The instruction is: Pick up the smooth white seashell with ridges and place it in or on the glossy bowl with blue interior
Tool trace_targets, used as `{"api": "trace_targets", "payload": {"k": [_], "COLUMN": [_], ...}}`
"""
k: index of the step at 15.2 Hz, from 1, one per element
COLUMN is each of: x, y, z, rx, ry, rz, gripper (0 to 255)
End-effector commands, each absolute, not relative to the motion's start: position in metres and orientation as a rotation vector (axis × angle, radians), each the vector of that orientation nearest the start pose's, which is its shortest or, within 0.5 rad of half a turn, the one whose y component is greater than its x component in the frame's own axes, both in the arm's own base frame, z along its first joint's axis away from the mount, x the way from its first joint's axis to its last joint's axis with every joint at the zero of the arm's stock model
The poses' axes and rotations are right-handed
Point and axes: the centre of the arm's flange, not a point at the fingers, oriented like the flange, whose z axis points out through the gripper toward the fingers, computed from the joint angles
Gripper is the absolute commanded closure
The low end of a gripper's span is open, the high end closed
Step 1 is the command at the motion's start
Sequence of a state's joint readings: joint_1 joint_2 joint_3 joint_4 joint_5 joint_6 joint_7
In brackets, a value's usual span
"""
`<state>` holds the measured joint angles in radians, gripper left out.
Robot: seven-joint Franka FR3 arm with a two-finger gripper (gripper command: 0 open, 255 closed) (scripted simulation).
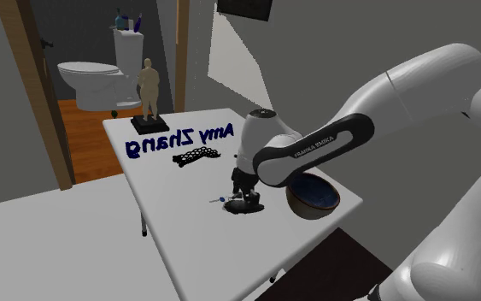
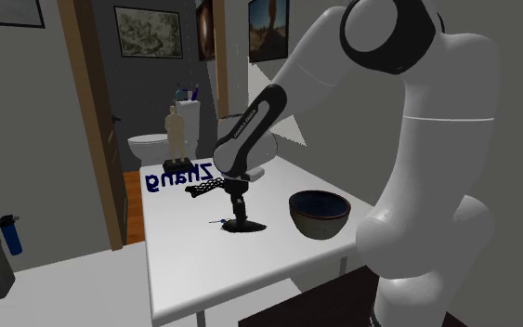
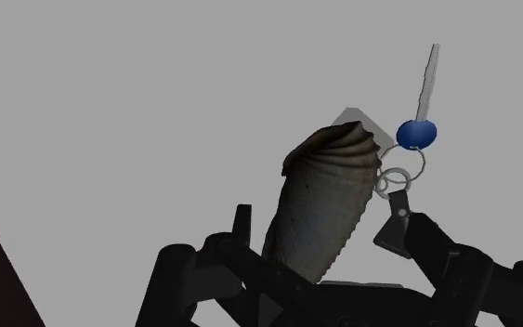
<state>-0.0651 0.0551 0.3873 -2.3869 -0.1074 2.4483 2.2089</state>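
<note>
A ridged, grey-white seashell [image 3: 324, 200] lies on the white table [image 1: 187, 222], dim in the arm's shadow. My gripper [image 3: 324, 221] is down at the table and straddles it, open: one finger [image 3: 241, 223] sits at the shell's side and the other finger [image 3: 431, 243] stands a little off it. In the shoulder view the gripper [image 1: 245, 198] covers part of the shell [image 1: 252, 206]. The glossy bowl with the blue inside [image 1: 313, 195] stands upright just beyond, toward that view's right. The second exterior view shows the bowl [image 2: 320, 213] to the right of the gripper [image 2: 240, 219].
A key ring with a blue tag [image 3: 415, 133] lies right beside the shell. A black mesh object [image 1: 197, 157] lies farther back on the table, just in front of blue lettering, and a tan figurine stands past the lettering. The bowl is near the table's edge. A toilet [image 1: 97, 81] shows through the doorway.
</note>
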Motion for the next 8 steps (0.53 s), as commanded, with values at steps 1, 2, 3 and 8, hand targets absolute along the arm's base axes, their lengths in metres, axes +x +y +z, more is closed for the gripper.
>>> {"api": "trace_targets", "payload": {"k": [1,2,3,8], "x": [0.4732,0.4733,0.4732,0.4733], "y": [0.1585,0.1583,0.1583,0.1583], "z": [0.2876,0.2846,0.2846,0.2846], "rx": [-1.947,-1.947,-1.947,-1.947], "ry": [2.468,2.468,2.468,2.468], "rz": [-0.078,-0.078,-0.077,-0.078], "gripper": [0,0,0,0]}}
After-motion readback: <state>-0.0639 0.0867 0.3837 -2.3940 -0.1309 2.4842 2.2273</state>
